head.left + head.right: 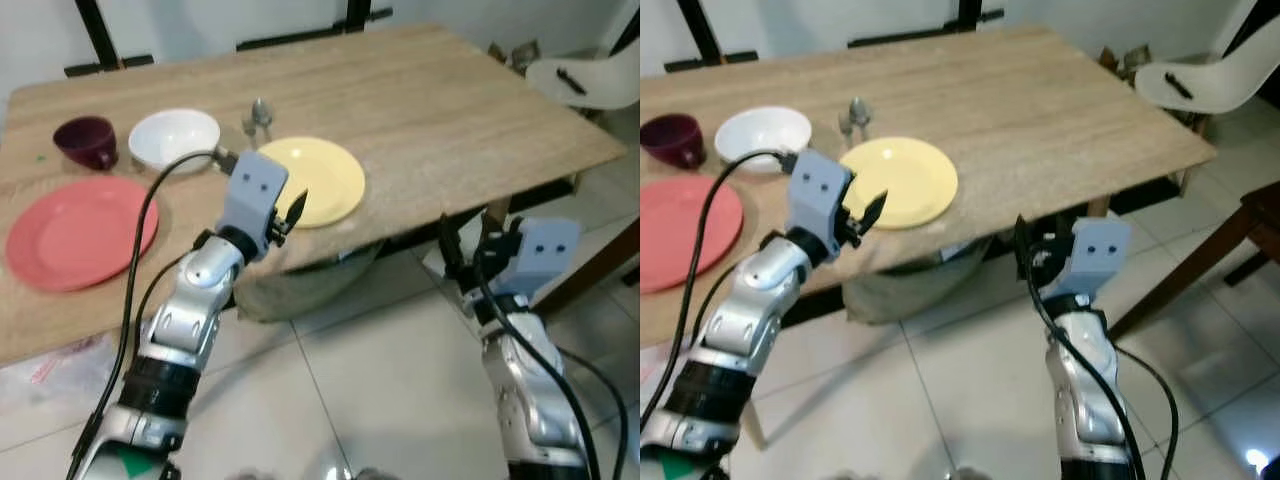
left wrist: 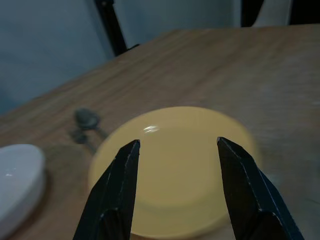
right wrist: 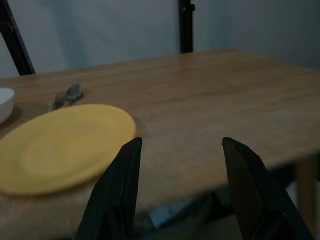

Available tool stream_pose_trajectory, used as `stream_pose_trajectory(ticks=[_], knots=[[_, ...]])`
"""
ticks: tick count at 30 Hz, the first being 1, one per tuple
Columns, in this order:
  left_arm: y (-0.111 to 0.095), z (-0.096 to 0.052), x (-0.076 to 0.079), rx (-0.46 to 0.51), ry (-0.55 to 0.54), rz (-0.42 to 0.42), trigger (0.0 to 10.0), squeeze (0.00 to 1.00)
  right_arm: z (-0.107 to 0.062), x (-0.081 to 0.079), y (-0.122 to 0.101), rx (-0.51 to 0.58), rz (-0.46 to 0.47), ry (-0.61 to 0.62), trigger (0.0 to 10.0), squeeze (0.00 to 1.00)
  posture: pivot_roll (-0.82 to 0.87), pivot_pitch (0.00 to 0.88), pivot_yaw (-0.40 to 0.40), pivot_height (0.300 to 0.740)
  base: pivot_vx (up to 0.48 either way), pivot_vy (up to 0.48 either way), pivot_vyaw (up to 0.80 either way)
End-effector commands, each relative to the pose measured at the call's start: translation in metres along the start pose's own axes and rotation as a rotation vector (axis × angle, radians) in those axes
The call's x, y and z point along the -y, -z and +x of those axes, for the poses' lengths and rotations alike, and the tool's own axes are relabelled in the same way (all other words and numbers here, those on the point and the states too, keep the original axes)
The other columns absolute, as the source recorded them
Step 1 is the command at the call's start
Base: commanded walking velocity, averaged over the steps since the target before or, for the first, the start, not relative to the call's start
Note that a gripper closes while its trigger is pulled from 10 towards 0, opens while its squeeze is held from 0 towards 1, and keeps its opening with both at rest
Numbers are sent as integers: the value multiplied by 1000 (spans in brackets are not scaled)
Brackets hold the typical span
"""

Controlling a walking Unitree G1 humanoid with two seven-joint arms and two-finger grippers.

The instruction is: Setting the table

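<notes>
round glossy yellow plate (image 1: 318, 178) on woodgrain table (image 1: 480, 110) | left gripper (image 2: 176, 150) fingers apart | right gripper (image 3: 181, 150) fingers apart

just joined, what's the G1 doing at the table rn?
It is setting the table. The left gripper, open, is at the near edge of the yellow plate, holding nothing. The right gripper, also open, is in front of the wooden table's near edge. A red plate, white bowl, maroon cup and a spoon and fork sit untouched.
</notes>
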State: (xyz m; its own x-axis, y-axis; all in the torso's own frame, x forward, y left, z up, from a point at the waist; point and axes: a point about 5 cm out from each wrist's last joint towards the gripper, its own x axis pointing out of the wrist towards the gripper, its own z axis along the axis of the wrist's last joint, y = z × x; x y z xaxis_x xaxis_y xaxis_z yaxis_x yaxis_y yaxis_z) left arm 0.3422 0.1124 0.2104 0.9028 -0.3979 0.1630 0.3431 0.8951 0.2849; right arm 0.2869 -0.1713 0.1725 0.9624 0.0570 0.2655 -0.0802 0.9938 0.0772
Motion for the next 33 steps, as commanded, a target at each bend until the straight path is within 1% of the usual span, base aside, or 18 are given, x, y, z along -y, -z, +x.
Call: stream_pose_trajectory(ticks=[1, 13, 14, 15, 17, 22, 23, 24, 27, 31, 33], knots=[[13, -4, -6, -49, -21, -6, 10000, 0, -1, -4, 4, -20, 6, -11, 10000, 0, -158, 75, 62, 740, 480, 0, 0], [18, -5, -7, -59, -41, -26, 10000, 0, 3, -11, 2, -15, 3, -64, 10000, 0, -154, 74, 53, 740, 466, 0, 0], [21, -7, -4, -80, -20, -81, 10000, 0, 4, -13, 1, -10, -1, -80, 10000, 0, -154, 74, 53, 740, 0, 0, 0], [21, -7, -4, -80, -20, -81, 10000, 0, 4, -13, 1, -10, -1, -80, 10000, 0, -154, 74, 53, 740, 0, 0, 0], [24, -13, 0, -85, -3, -132, 10000, 0, 6, -16, -2, -4, -2, -100, 10000, 0, -158, 71, 57, 740, 0, 0, 0], [39, -26, 0, -115, -22, -164, 10000, 0, 8, -21, -3, -12, 9, -158, 10000, 0, -159, 68, 55, 740, 0, 0, 0], [41, -29, 2, -114, -4, -173, 10000, 0, 8, -22, -2, -19, 20, -173, 10000, 0, -158, 66, 52, 740, 0, 0, 0], [41, -29, 2, -114, -4, -173, 10000, 0, 8, -22, -2, -19, 20, -173, 10000, 0, -158, 66, 52, 740, 0, 0, 0], [49, -36, 11, -124, 56, -175, 10000, 0, 10, -26, -1, -31, 20, -213, 10000, 0, -152, 64, 42, 740, 0, 0, 0], [50, -39, 13, -122, 60, -159, 10000, 0, 12, -27, -1, -31, 17, -226, 10000, 0, -151, 66, 37, 740, 0, 0, 0], [47, -40, 14, -109, 62, -134, 10000, 0, 13, -28, -2, -32, 13, -235, 10000, 0, -148, 68, 32, 740, 0, 0, 0]])
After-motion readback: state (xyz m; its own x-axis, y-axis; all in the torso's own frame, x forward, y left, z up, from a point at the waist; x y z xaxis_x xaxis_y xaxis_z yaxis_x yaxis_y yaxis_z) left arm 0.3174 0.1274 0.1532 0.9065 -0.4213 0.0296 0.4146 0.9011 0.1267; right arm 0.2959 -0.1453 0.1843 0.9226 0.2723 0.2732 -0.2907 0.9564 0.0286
